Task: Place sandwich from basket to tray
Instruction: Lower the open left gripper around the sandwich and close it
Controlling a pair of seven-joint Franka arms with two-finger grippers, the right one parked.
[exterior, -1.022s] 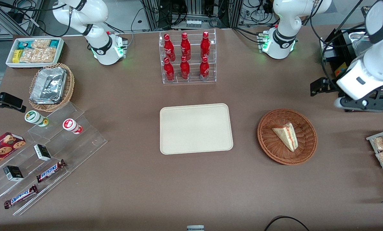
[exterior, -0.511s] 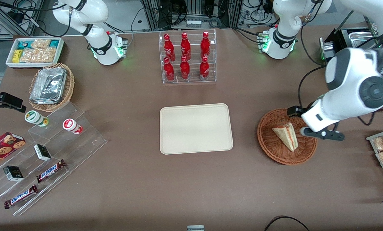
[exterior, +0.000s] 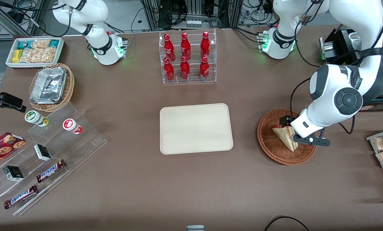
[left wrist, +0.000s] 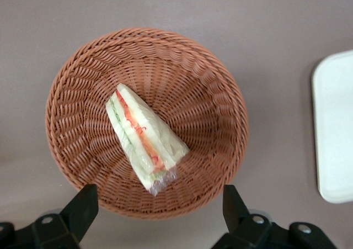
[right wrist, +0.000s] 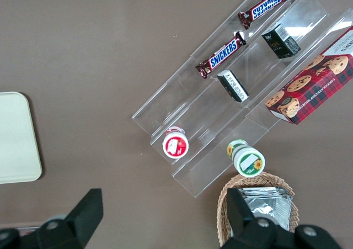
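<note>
The left arm's black two-finger gripper (left wrist: 160,207) hung over the round, reddish-brown woven wicker basket (exterior: 268,144), with its fingers (left wrist: 83,207) spread wide apart and holding nothing. In the wrist view the two fingertips stood to either side of the basket's rim, not touching it. The small triangular sandwich wedge of pale bread (left wrist: 144,136), wrapped in clear film, lay inside the basket (left wrist: 204,94) on the woven floor, with its red, yellow and green filling layers showing along the cut edge. In the front view the arm's white wrist covered part of the sandwich (exterior: 283,134), and the gripper (exterior: 299,136) sat well above it.

The flat beige rectangular plastic tray (exterior: 196,128) with rounded corners lay bare at the middle of the brown table (exterior: 191,186), well apart from the basket and toward the parked arm's end from it. One rounded edge of the tray (left wrist: 333,127) showed in the wrist view, beside the basket.

A clear acrylic rack of red bottles (exterior: 186,57) stood farther from the front camera than the tray.
</note>
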